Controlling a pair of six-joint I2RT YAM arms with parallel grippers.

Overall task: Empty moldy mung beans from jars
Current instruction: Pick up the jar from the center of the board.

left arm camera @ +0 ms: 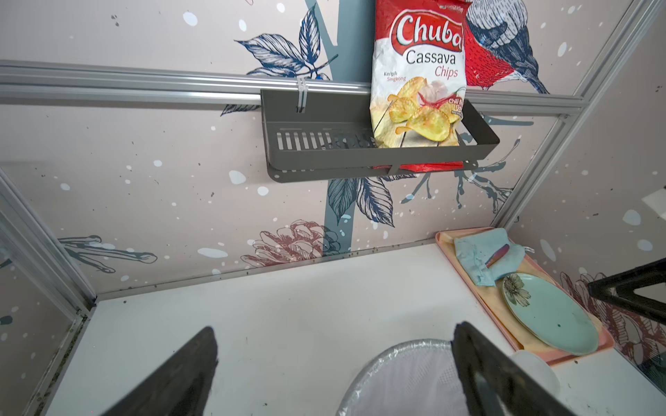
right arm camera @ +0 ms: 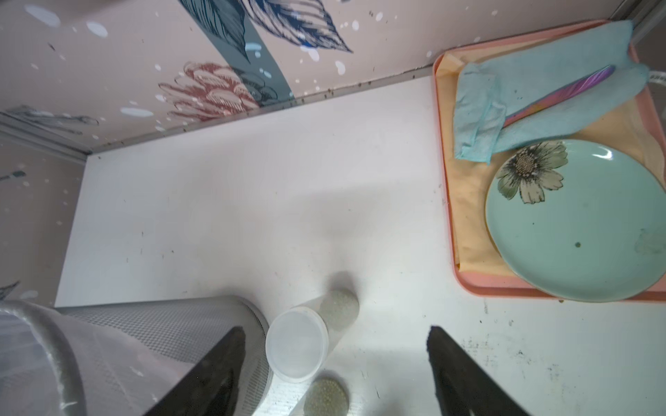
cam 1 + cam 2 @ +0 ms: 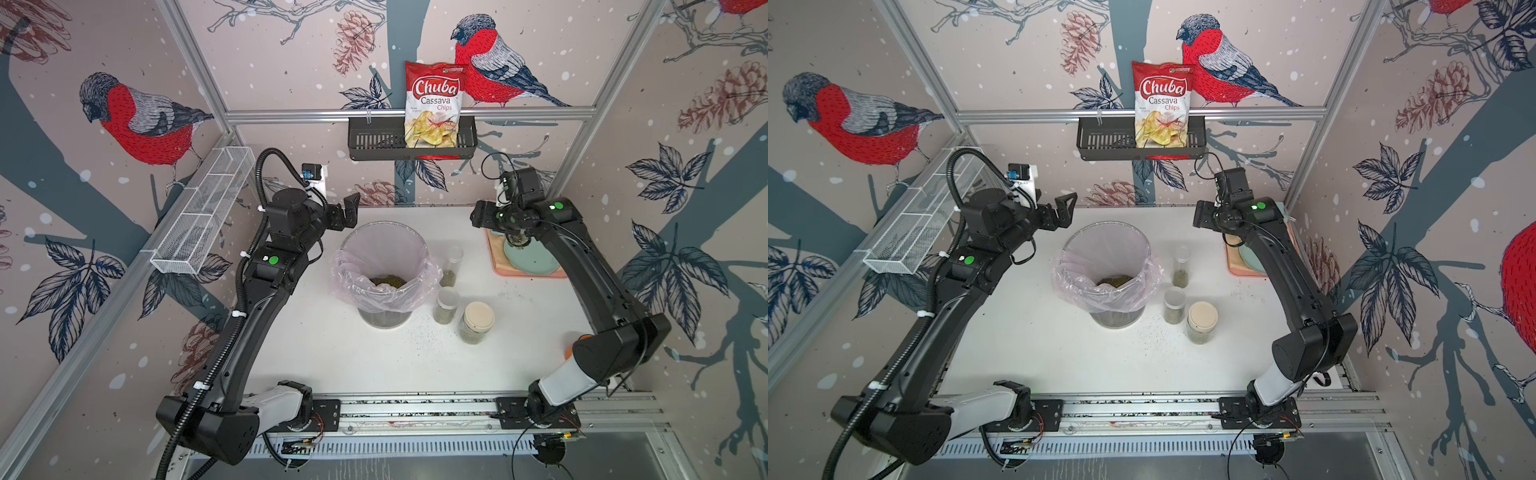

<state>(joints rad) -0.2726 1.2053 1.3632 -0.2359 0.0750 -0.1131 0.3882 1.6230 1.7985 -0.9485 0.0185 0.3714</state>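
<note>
- White wire basket hangs on the left wall.
- Left end effector hovers over the far side of the bench, left of the bin, its fingers spread wide with nothing between them.
- Metal mesh bin with a pink liner stands mid-bench; a heap of mung beans lies at its bottom.
- Chips bag stands in a black shelf basket on the far wall.
- Three jars stand upright and lidded just right of the bin, each with green grains in its lower part: the tall tube farthest, the shorter cylinder nearer, the cream-lidded jar nearest.
- Dark specks dot the bench by the nearer jars.
- Right end effector hangs over the far right of the bench beside the pink tray, fingers apart and gripping nothing.
- Teal plate and a blue cloth lie on the tray.
</note>
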